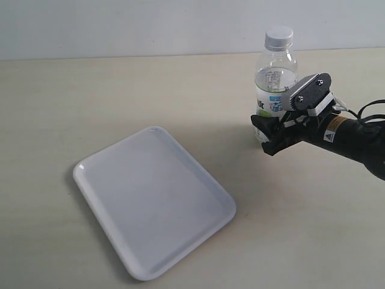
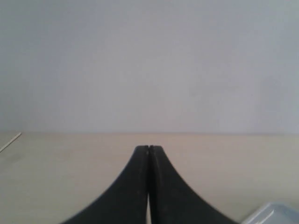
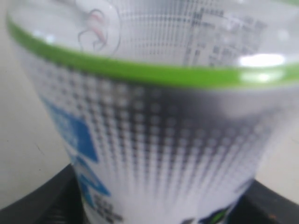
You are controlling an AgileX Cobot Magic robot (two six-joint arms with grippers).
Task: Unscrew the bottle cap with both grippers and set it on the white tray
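Matte beige worktop [image 1: 90, 102], plain pale wall [image 1: 120, 24]: right pincer [image 1: 264, 133] clamps the clear plastic bottle [image 1: 274, 78], frame right; left pincer [image 2: 148, 149] pressed together, empty; glossy round-cornered white tray [image 1: 153, 198] lies lower left.

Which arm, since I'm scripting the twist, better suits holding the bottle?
Right: the right end effector flanks the bottle; the left end effector is shut, with no bottle in its view.

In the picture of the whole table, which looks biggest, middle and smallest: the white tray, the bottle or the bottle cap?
1. white tray: biggest by far, though it seems nearer the camera.
2. bottle: middle.
3. bottle cap: smallest, sitting on top of the bottle.
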